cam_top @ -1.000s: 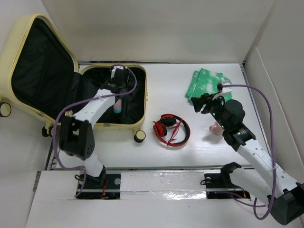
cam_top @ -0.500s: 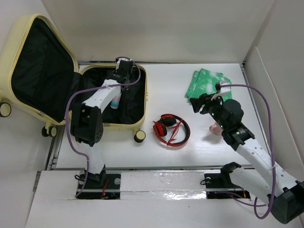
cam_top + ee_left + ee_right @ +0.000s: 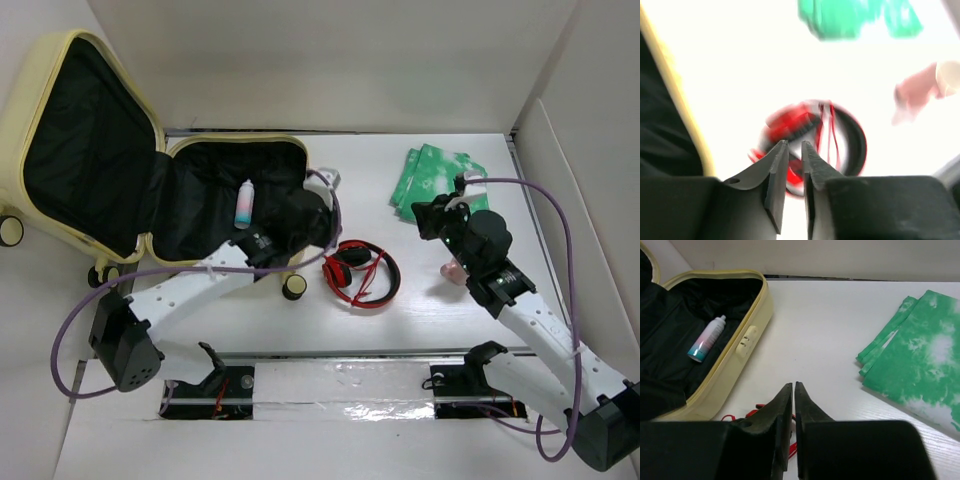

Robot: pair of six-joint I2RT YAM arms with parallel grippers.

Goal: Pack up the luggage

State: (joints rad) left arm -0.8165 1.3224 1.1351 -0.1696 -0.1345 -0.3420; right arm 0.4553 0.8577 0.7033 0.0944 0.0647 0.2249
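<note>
On the left side of the white surface (image 3: 380, 120) lies the luggage (image 3: 235, 141), by far the largest thing here: a pale-yellow hard-shell suitcase with rounded corners, spread open. Its base rests flat on the surface, and its lid leans back to the left beyond the surface's edge. Both halves are lined in black fabric. Cream-and-black caster wheels (image 3: 293, 288) show at its near corners and beside the lid. A small white bottle (image 3: 243, 204) with a teal and pink end lies inside the base, on the lining.

Just right of the suitcase, red-and-black headphones (image 3: 362, 272) lie on the surface. The left gripper (image 3: 794, 144) hangs over them; its jaws are drawn almost together, with only a slit between, and hold nothing. That view is blurred.

Farther right, a folded green-and-white cloth (image 3: 438, 178) lies near the back. The right gripper (image 3: 793, 385) hovers near the cloth's near edge, its jaws closed on nothing. A pink thing (image 3: 455, 270) sits partly hidden under the right arm; what it is cannot be told.
</note>
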